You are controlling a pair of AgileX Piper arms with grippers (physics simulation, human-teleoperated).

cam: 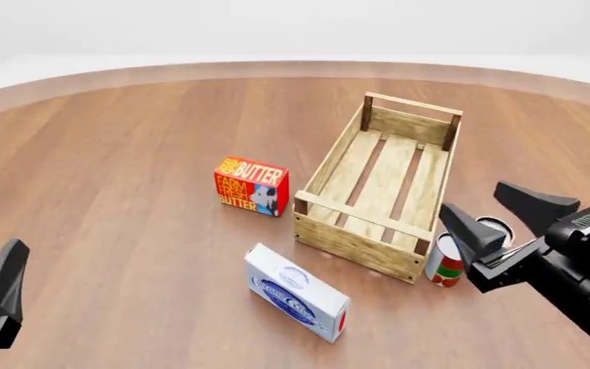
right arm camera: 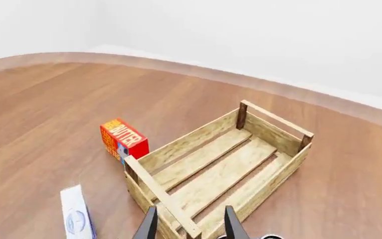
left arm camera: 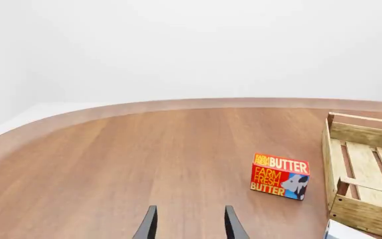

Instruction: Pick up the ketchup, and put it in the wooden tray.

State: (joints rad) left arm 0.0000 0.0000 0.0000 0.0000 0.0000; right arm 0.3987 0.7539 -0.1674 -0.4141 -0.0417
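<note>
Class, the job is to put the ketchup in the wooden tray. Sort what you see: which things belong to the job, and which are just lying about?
Belongs to the job: wooden tray; ketchup, not visible in any view.
Lying about: butter box; white-and-blue box; red-and-white can; half-hidden round top, unidentifiable.

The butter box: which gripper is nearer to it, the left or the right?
Hard to call; maybe the right. The right gripper hangs beyond the wooden tray from the butter box; the left gripper sits near the table's front-left.
</note>
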